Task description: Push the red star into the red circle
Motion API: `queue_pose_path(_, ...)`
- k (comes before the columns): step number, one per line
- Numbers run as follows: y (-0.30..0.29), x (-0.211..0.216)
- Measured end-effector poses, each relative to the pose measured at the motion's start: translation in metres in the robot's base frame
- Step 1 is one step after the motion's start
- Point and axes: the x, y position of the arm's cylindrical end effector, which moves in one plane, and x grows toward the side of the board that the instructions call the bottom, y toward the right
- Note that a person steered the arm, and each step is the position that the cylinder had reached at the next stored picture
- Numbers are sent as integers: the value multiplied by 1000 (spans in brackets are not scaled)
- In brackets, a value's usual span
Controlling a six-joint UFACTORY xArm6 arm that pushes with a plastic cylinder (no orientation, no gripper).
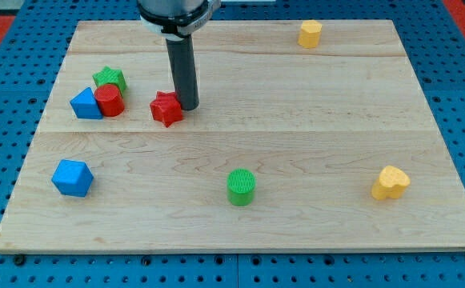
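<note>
The red star (pixel 166 108) lies on the wooden board left of centre. My tip (pixel 188 106) stands right against the star's right side, touching or nearly touching it. The red circle (pixel 109 101), a short red cylinder, stands further to the view's left, apart from the star. It touches a green star (pixel 110 78) above it and a blue triangle-like block (pixel 85 104) on its left.
A blue cube-like block (pixel 73 178) sits at the lower left. A green cylinder (pixel 241 187) stands at bottom centre. A yellow heart-like block (pixel 390 182) lies at lower right. A yellow block (pixel 310 34) sits near the board's top edge (pixel 232 22).
</note>
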Motion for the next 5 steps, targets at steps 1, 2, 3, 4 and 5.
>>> queue_pose_path(1, -13, 12)
queue_pose_path(2, -70, 14)
queue_pose_path(3, -59, 40)
queue_pose_path(4, -21, 116)
queue_pose_path(5, -55, 176)
